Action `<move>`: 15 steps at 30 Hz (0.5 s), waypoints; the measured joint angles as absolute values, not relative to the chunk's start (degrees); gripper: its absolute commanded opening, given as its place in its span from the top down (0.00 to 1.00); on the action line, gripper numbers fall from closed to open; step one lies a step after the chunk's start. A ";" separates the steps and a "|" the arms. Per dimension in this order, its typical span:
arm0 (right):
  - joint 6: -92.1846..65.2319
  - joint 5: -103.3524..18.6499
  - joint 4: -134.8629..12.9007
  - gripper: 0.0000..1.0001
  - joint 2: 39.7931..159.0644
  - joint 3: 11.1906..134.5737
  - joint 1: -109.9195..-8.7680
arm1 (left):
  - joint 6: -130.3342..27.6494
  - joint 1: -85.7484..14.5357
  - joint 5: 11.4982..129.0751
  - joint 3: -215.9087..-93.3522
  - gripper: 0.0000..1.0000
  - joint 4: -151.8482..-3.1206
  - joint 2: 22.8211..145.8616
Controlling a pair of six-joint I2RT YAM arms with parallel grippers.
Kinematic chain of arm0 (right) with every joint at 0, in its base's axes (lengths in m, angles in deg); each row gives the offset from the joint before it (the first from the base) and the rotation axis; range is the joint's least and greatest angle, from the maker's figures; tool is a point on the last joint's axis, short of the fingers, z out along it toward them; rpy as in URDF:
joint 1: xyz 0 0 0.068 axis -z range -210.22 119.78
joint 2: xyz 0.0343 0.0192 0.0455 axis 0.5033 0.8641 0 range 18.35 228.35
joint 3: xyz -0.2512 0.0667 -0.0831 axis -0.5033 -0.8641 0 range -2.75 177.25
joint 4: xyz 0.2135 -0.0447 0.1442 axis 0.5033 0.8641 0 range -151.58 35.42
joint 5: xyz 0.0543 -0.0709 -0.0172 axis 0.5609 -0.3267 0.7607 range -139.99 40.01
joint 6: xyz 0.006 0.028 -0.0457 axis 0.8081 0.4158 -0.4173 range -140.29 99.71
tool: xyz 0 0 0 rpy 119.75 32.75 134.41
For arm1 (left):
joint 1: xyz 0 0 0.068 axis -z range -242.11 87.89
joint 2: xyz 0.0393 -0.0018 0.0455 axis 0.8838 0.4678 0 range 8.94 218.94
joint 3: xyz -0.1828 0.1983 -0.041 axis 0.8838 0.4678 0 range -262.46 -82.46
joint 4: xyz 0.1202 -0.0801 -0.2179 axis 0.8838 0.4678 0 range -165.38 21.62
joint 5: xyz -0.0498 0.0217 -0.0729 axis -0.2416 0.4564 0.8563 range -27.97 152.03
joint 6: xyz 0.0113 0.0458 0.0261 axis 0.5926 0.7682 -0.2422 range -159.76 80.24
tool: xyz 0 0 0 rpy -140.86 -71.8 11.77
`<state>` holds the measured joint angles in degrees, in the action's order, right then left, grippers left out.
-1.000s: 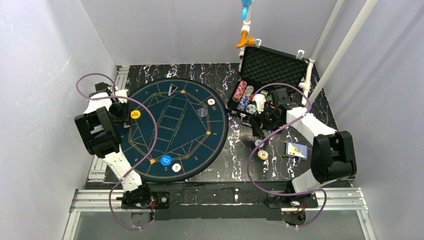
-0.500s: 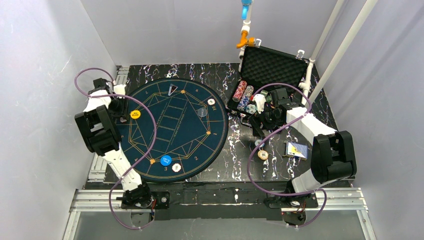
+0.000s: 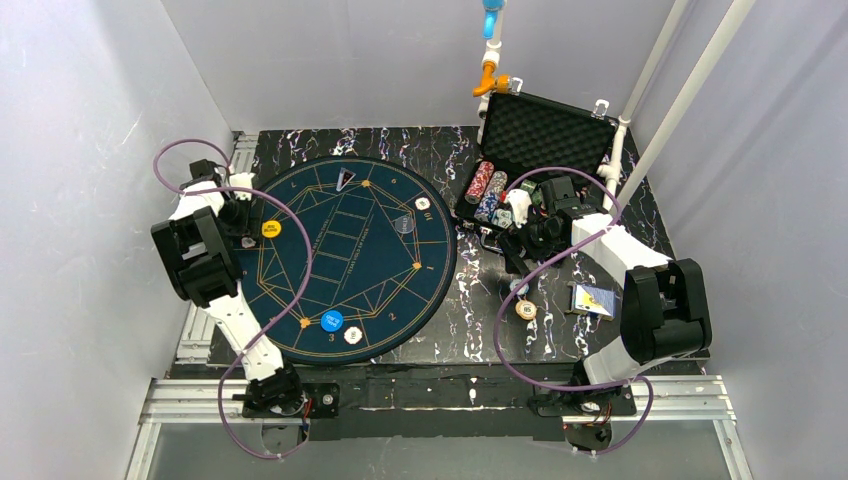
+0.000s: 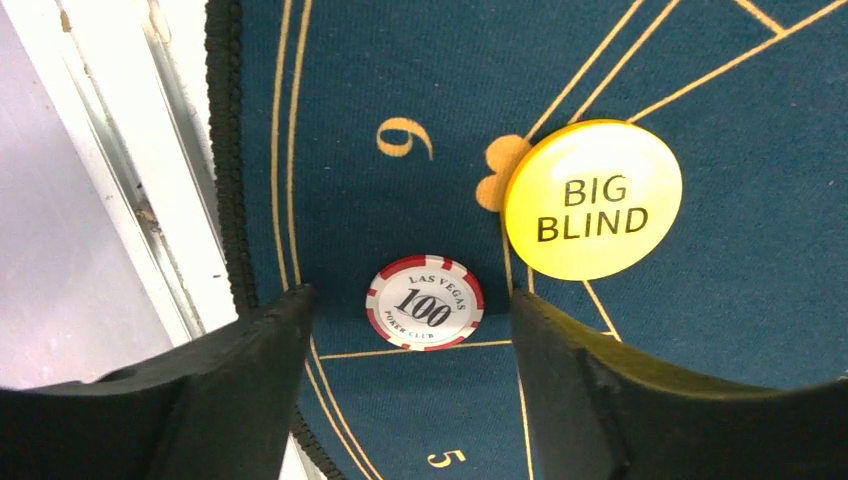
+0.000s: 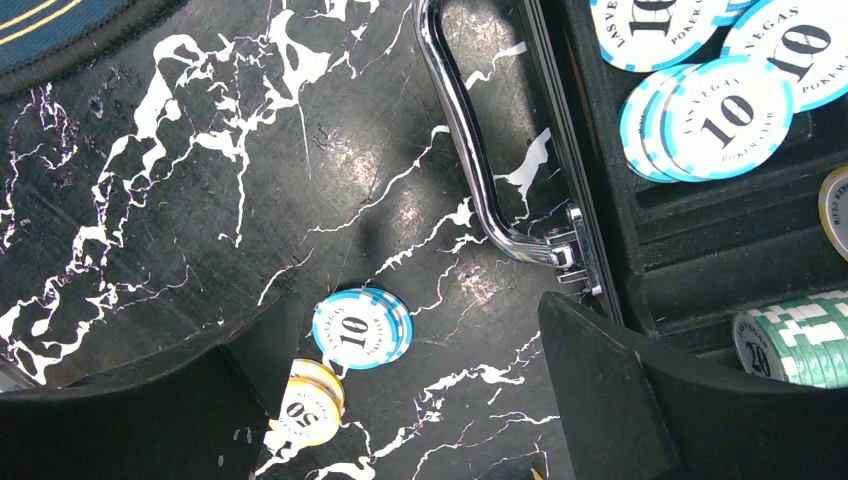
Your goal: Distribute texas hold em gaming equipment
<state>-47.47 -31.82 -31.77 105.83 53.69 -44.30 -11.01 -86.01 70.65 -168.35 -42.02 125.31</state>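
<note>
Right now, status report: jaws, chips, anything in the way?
Left jaws open, straddling 100 chip on mat. Right jaws open over tabletop 10 chips. Case handle nearby.

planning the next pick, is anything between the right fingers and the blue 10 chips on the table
Nothing visible. The stack of blue-and-white round "10" poker chips lies uncovered on the black marbled table below the open right fingers; only yellow-and-white "50" chips sit close beside it.

White-and-black arms (image 3: pixel 235 320); looping purple cables (image 3: pixel 310 275); black fingers (image 4: pixel 210 400).

left hand (image 4: pixel 412 296) has opened, releasing the red chip (image 4: pixel 425 302).
</note>
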 measured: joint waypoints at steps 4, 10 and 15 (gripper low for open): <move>-47.51 -31.80 -31.77 0.02 105.83 53.69 -44.30 | -10.84 -86.03 70.32 -168.35 0.20 -42.41 125.29; -47.51 -31.75 -31.77 0.02 105.83 53.69 -44.30 | -10.79 -86.16 70.91 -168.83 0.19 -39.98 123.72; -47.78 -31.67 -31.73 0.03 105.83 53.69 -44.30 | -10.40 -85.94 75.68 -171.93 0.18 -34.93 118.49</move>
